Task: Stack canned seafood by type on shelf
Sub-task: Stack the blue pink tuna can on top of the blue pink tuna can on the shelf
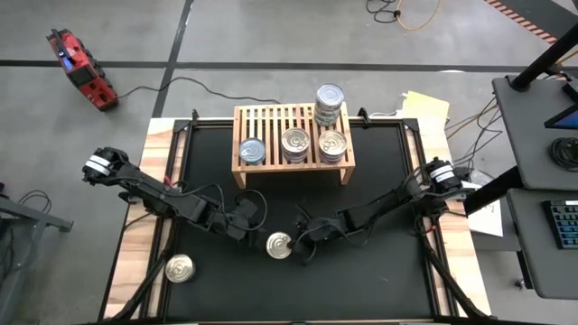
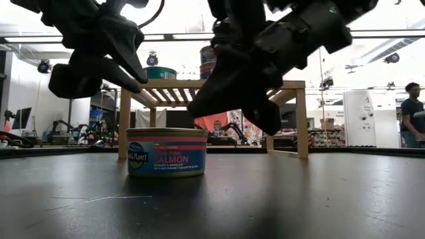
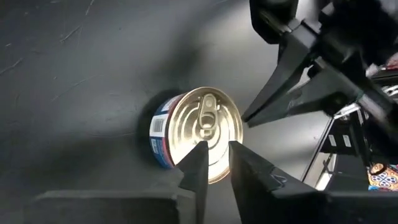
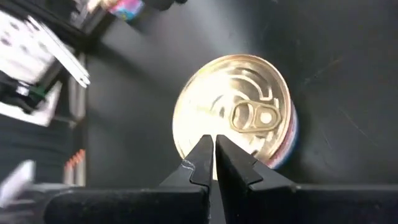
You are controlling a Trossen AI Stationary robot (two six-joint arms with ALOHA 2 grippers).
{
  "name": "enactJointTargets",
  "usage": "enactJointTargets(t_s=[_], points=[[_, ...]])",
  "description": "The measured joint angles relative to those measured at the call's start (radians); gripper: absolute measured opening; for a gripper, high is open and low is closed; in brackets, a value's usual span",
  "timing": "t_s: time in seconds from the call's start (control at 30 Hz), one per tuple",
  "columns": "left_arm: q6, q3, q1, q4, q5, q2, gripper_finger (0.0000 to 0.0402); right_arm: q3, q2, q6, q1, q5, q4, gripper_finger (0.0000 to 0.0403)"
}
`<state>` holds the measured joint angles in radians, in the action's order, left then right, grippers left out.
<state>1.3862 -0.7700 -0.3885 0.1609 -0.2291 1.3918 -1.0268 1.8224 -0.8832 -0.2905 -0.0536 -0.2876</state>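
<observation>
A salmon tin [image 1: 279, 245] with a gold pull-tab lid stands upright on the black mat, its base on the table [image 2: 166, 153]. My left gripper [image 3: 217, 152] hovers just left of and above it, its fingers a narrow gap apart. My right gripper [image 4: 212, 144] hovers close on the tin's right, shut, its tips over the lid's rim [image 1: 301, 246]. In the low view both hang a little above the tin. The wooden shelf [image 1: 271, 117] at the far side carries one single tin and three stacks [image 1: 330, 102].
Another tin [image 1: 179, 268] stands near the table's near-left corner. Black frame rails [image 1: 172, 194] run along the mat's sides. Bare mat lies between the shelf and the two grippers.
</observation>
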Motion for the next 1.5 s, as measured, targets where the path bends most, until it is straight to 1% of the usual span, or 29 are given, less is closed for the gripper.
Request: enactJointTargets(t_s=[0.23, 0.37, 0.5, 0.57, 0.73, 0.87, 0.97, 1.07, 1.23, 1.37, 1.5], points=[[0.015, 0.000, -0.001, 0.021, 0.002, 0.000, 0.0089, -0.134, 0.050, 0.066, -0.002, -0.002, 0.258, 0.0009], [0.015, 0.000, -0.001, 0.026, 0.002, 0.000, 0.0114, -0.168, 0.058, 0.089, -0.006, -0.015, 0.328, 0.0009], [0.020, 0.000, -0.001, 0.021, 0.000, 0.000, 0.0139, -0.163, 0.057, 0.097, -0.015, -0.030, 0.339, 0.0009], [0.057, 0.000, -0.001, 0.019, 0.000, 0.000, 0.0154, -0.158, 0.057, 0.092, -0.019, -0.034, 0.334, 0.0009], [0.100, 0.000, -0.008, 0.011, 0.000, 0.008, 0.0205, -0.146, 0.057, 0.087, -0.035, -0.053, 0.331, 0.0009], [0.100, 0.000, -0.016, -0.041, 0.000, 0.047, 0.0248, -0.140, 0.057, 0.089, -0.042, -0.069, 0.329, 0.0009], [0.103, 0.000, -0.020, -0.086, 0.001, 0.091, 0.0270, -0.132, 0.056, 0.088, -0.046, -0.086, 0.323, 0.0009], [0.127, 0.000, -0.027, -0.115, 0.002, 0.133, 0.0281, -0.124, 0.055, 0.083, -0.051, -0.107, 0.324, 0.0009], [0.142, 0.000, -0.037, -0.190, 0.002, 0.184, 0.0284, -0.102, 0.055, 0.076, -0.066, -0.149, 0.304, 0.0009], [0.154, 0.000, -0.041, -0.238, 0.003, 0.194, 0.0284, -0.069, 0.055, 0.050, -0.075, -0.162, 0.258, 0.0009], [0.160, 0.000, -0.043, -0.238, 0.002, 0.194, 0.0284, -0.052, 0.055, 0.038, -0.081, -0.166, 0.231, 0.0009]])
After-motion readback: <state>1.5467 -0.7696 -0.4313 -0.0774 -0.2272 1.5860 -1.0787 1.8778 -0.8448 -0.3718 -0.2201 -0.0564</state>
